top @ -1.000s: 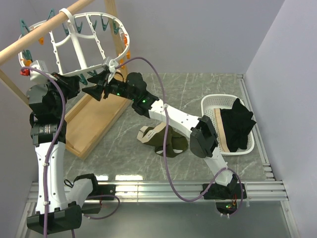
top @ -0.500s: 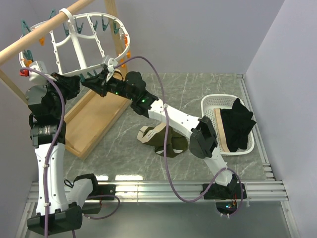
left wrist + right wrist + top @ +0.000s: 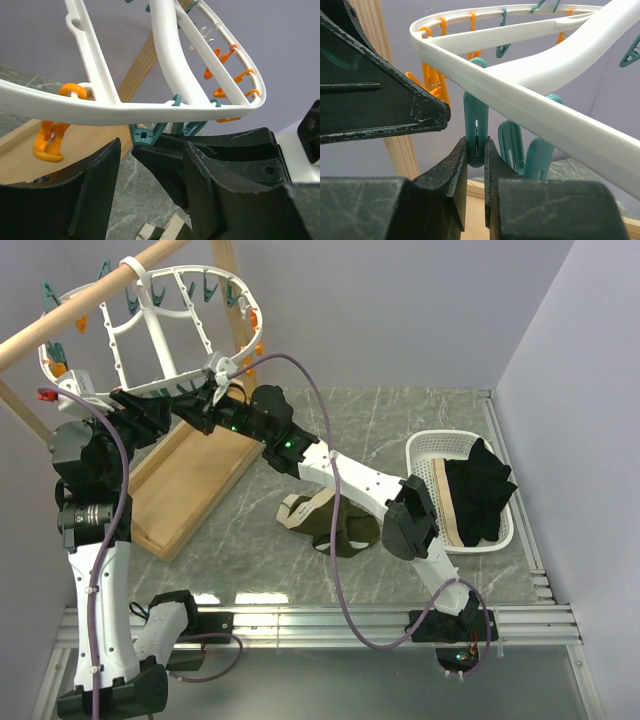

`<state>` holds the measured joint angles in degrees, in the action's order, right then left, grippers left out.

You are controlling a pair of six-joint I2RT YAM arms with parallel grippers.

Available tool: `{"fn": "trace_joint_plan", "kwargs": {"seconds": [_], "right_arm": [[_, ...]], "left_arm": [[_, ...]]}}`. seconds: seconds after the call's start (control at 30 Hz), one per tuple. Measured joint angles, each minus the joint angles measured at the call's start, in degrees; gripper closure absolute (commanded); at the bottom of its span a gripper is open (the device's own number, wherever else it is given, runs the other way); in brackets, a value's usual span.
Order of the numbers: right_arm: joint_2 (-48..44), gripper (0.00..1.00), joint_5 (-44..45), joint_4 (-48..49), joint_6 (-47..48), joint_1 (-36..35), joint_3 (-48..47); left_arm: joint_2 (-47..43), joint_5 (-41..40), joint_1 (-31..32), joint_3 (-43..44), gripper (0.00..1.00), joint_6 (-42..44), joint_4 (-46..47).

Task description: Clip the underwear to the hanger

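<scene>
- underwear (image 3: 340,528): lies crumpled on the marble-patterned table (image 3: 400,430), olive side mostly up with the beige lining showing at its left edge; no gripper touches it; well apart from the hanger, so the garment side of the task looks unstarted
- hanger (image 3: 520,95): white oval frame hooked over the wooden pole (image 3: 90,305), pegs dangling under the rim; hung like this the pegs are free to swing, which I judge is why both arms are up at the near rim
- teal clothespin (image 3: 476,120): hangs just under the rim; the right gripper (image 3: 476,150) is pinched on it, fingers nearly together with only the peg between them; cannot tell whether the squeeze is opening the peg or just holding it
- left gripper (image 3: 152,146): fingers (image 3: 75,195) spread wide, nothing held; sits just below the rim and faces the right gripper, beside an orange clothespin (image 3: 49,145); probably placed to steady the frame
- outward: wooden tray (image 3: 190,490) of the stand lies under the hanger; white basket (image 3: 425,445) at the right holds a black garment (image 3: 480,485) and a tan cloth (image 3: 445,505)
- judgement: with the garment on the table, one arm must come down to fetch it
</scene>
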<state>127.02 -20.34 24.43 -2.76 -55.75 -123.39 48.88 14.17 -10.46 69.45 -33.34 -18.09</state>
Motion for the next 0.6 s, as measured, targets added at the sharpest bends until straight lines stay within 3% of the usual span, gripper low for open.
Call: {"fn": "trace_joint_plan", "kwargs": {"seconds": [0.6], "right_arm": [[0.00,1.00,1.64,0.20,1.20,-0.74,0.09]], "left_arm": [[3.10,-1.53,0.15,-0.98,0.51,-3.91,5.11]]}}
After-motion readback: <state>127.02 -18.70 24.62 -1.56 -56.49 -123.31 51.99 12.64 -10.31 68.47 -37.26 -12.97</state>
